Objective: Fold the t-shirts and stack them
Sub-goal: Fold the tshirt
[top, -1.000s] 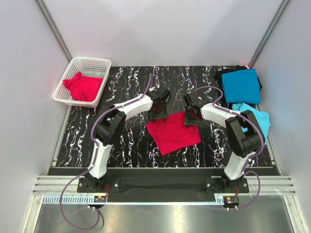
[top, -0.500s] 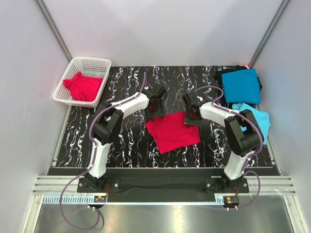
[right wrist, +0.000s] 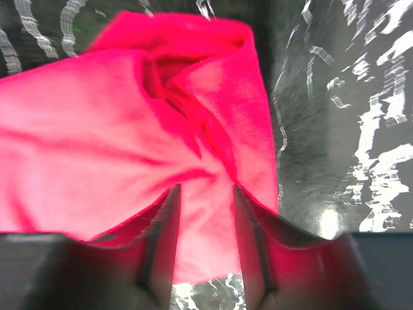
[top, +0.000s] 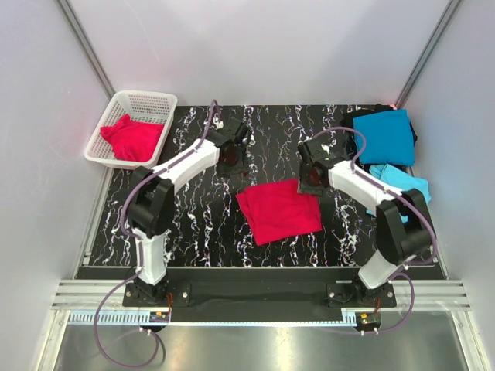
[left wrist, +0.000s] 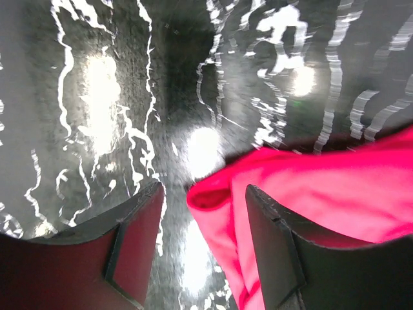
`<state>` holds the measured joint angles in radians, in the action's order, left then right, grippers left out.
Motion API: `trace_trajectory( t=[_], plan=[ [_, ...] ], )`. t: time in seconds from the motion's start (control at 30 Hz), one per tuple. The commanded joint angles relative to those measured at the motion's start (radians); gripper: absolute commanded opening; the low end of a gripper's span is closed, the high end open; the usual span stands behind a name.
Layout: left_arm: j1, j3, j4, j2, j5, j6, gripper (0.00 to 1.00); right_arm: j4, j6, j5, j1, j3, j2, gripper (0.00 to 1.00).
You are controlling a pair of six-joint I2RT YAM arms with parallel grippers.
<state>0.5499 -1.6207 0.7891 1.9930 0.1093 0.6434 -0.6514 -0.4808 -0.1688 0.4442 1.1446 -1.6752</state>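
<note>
The red t-shirt [right wrist: 97, 148] is running off the left edge of the right wrist view. From above, the right arm [top: 356, 184] is covering part of the sky-blue t-shirt [top: 396, 173]; the teal t-shirt [top: 384, 137] is hiding most of a dark cloth [top: 350, 118].

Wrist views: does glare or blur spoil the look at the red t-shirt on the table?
Left wrist: white glare blots on the glossy black marbled tabletop, and the crimson-red cloth t-shirt looks soft, yet its corner reads. Right wrist: the shirt fills the left and middle of the frame, slightly blurred, folds visible; glare only at the lower right. Top external: sharp, evenly lit.
</note>
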Motion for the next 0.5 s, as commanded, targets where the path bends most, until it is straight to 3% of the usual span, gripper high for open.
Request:
trace_trajectory(
  t=[0.0, 0.17, 0.47],
  plan=[
    [0.021, 0.010, -0.005, -0.115, 0.003, -0.034, 0.60, -0.016, 0.041, -0.038, -0.007, 0.041, 0.097, 0.49],
    [0.067, 0.054, -0.007, -0.149, -0.011, -0.011, 0.60, -0.010, 0.034, -0.034, -0.019, 0.007, 0.071, 0.54],
    [0.131, 0.140, -0.059, -0.160, -0.072, 0.024, 0.60, 0.117, 0.076, 0.158, -0.162, -0.118, 0.124, 0.56]
  ],
)
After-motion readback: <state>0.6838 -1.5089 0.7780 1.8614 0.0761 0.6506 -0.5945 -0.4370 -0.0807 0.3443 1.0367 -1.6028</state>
